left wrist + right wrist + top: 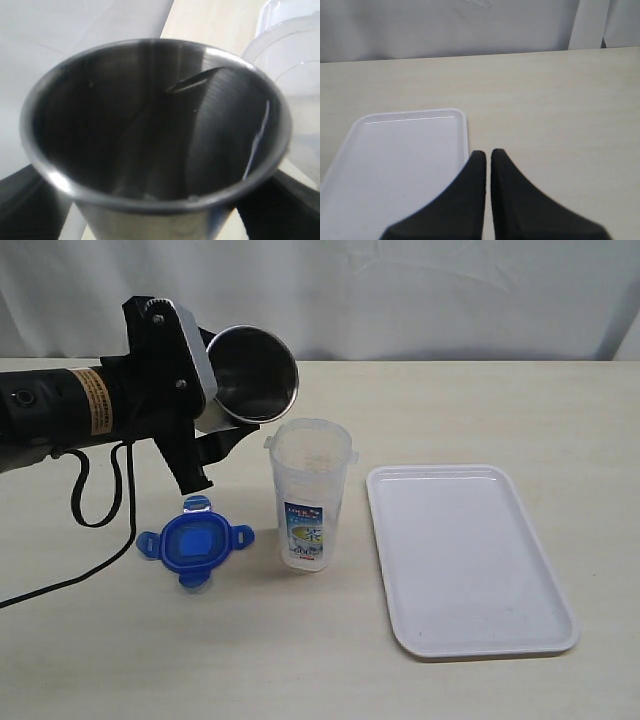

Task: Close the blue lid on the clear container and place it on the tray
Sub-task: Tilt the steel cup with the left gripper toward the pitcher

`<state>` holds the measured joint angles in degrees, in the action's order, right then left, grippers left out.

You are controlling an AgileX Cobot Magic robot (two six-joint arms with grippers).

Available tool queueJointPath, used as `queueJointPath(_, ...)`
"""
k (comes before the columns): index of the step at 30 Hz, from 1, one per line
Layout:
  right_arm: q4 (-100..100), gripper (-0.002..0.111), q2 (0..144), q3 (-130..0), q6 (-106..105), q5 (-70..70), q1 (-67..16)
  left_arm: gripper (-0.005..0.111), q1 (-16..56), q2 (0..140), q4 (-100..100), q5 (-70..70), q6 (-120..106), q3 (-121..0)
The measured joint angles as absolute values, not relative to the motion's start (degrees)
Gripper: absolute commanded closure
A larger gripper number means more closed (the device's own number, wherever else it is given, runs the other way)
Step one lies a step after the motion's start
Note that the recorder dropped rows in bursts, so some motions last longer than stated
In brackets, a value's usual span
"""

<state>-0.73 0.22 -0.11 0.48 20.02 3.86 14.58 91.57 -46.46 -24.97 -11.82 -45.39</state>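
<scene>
left gripper (236, 408) grips a tilted steel cup (256, 372) above the table (500, 410) | clear container (308, 495) stands lidless at its 5 o'clock, blue lid (195, 545) lies flat at its 6 o'clock | tray (470, 560) at the container's 3 o'clock, apart | right gripper (487, 161), seen only by its wrist camera, is closed on nothing near the tray's corner | left wrist and exterior cameras show the cup's inside

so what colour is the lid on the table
The lid is translucent blue; the exterior view shows it best.
</scene>
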Motion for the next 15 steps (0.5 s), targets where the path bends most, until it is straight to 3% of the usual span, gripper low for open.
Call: queueJointPath(15,-0.7,0.104,0.2,-0.1,0.5,20.0,3.9,0.107,14.6,91.6,-46.5,-25.0,-13.0,-45.4)
